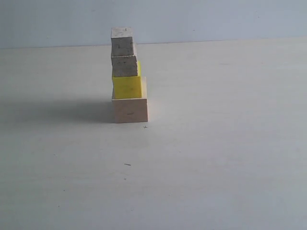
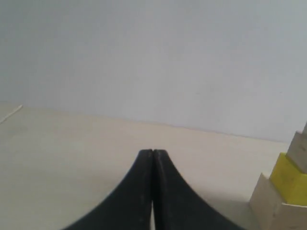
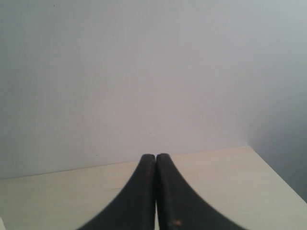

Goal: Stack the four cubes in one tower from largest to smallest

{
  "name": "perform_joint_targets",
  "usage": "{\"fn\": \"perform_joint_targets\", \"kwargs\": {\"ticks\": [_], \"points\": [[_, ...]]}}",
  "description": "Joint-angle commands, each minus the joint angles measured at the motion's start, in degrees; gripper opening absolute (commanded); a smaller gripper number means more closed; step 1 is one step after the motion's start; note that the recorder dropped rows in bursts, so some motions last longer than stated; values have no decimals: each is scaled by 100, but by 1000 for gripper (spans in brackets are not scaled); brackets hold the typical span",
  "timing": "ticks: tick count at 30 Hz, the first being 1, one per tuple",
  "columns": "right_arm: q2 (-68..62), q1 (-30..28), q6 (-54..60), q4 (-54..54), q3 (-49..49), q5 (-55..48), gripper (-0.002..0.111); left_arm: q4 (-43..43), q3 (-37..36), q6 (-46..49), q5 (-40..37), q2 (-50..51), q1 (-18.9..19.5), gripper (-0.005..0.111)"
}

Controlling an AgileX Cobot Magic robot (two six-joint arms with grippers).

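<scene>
Count: 4 cubes, 1 tower (image 1: 127,76), 2 grippers.

The tower stands on the table (image 1: 216,167) at about 11 o'clock from centre in the exterior view. All four cubes are in one column:
- large wooden cube (image 1: 130,109) at the bottom
- 1 yellow cube (image 1: 127,86) on it
- medium wooden cube (image 1: 124,66) next
- small wooden cube (image 1: 122,41) on top

That makes 3 wood and 1 yellow. The 9 o'clock faces are roughly flush, and the column steps in on the 3 o'clock side.

Left gripper (image 2: 152,152): jaws pressed together with nothing between them. The left wrist view catches the tower's lower three cubes at the frame edge, apart from the gripper.

Right gripper (image 3: 156,156): jaws also closed on nothing, with only the table and the pale wall (image 3: 144,72) in sight.
</scene>
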State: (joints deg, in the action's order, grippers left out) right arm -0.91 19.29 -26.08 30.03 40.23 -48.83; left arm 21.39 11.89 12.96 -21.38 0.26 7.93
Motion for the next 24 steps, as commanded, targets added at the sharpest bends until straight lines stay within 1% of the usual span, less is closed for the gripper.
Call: {"fn": "perform_joint_targets", "kwargs": {"ticks": [1,3,14,20,24], "points": [[0,6,10,8,19,6,0,-1277,-454,-1832,-40,-26,-2,0],[0,6,10,8,19,6,0,-1501,-573,-1996,-30,-26,-17,0],[0,6,10,8,19,6,0,-1549,-1189,-1906,77,-26,-390,0],[0,6,10,8,19,6,0,-1752,-1189,-1921,61,-26,-573,0],[0,6,10,8,19,6,0,-1984,-1189,-1921,61,-26,-587,0]]}}
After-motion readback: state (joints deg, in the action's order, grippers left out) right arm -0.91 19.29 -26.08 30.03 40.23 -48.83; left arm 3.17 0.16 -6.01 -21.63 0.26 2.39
